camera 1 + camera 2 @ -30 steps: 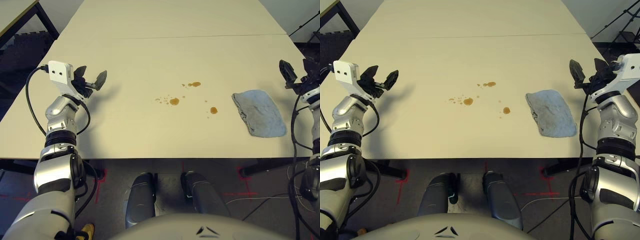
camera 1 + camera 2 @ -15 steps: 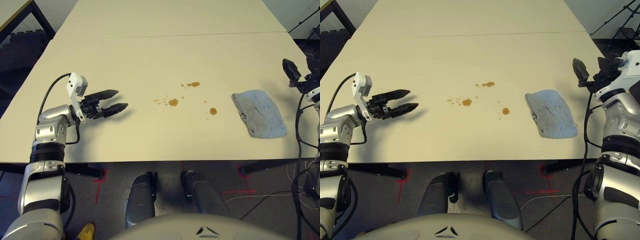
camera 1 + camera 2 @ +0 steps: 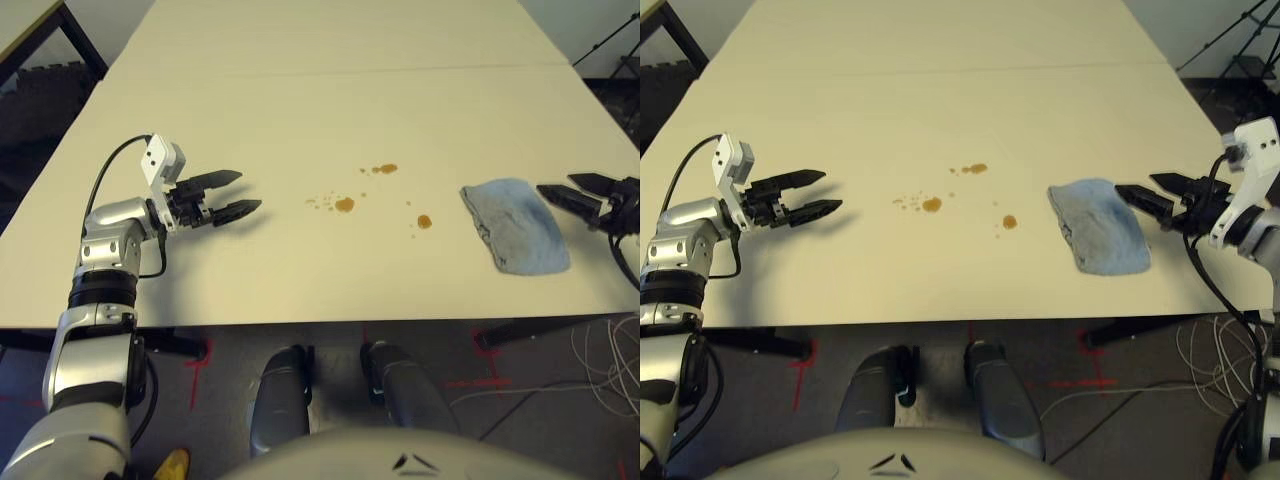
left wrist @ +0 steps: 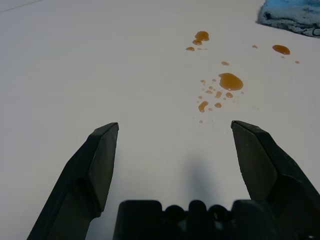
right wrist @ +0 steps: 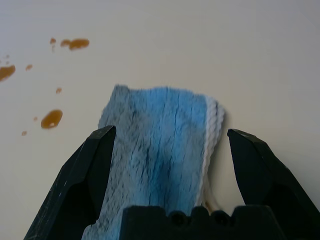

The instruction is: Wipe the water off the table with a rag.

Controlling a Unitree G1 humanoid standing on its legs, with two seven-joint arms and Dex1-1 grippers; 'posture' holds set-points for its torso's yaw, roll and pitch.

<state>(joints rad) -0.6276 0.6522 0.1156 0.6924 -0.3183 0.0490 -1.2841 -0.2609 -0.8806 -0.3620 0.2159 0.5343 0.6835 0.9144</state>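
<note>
Scene: A two-armed robot faces a cream desk [image 3: 300,110] with a spill and a rag on it, the wiping not yet begun.
Rag: A wrinkled grey-blue rag [image 3: 515,238] lies flat at the right of the head-camera frame, just right of the spill and near the desk's front edge.
Spill: Amber-brown drops [image 3: 345,204] sit mid-frame, scattered in a loose line, the nearest drop [image 3: 1009,222] just left of the rag and not touching it.
Right tool: The right tool [image 3: 1162,194] points left at the rag's right edge, fingers spread wide and empty; its wrist camera shows the rag [image 5: 160,145] framed between the two fingers.
Left tool: The left tool [image 3: 232,194] hangs at the left of the frame, fingers apart, empty, well clear of the drops.
Risk, grip: The rag lies thin and flat, so a shallow pinch may catch one fold only and let it slip free mid-wipe.
Risk, push: A low approach could shove the rag leftward into the drops before it is held, smearing them.
Risk, edge: A backward tug could drag the rag off the desk's front edge.
Risk, coverage: The drops are spread out, so one short pass would likely miss the far specks.
</note>
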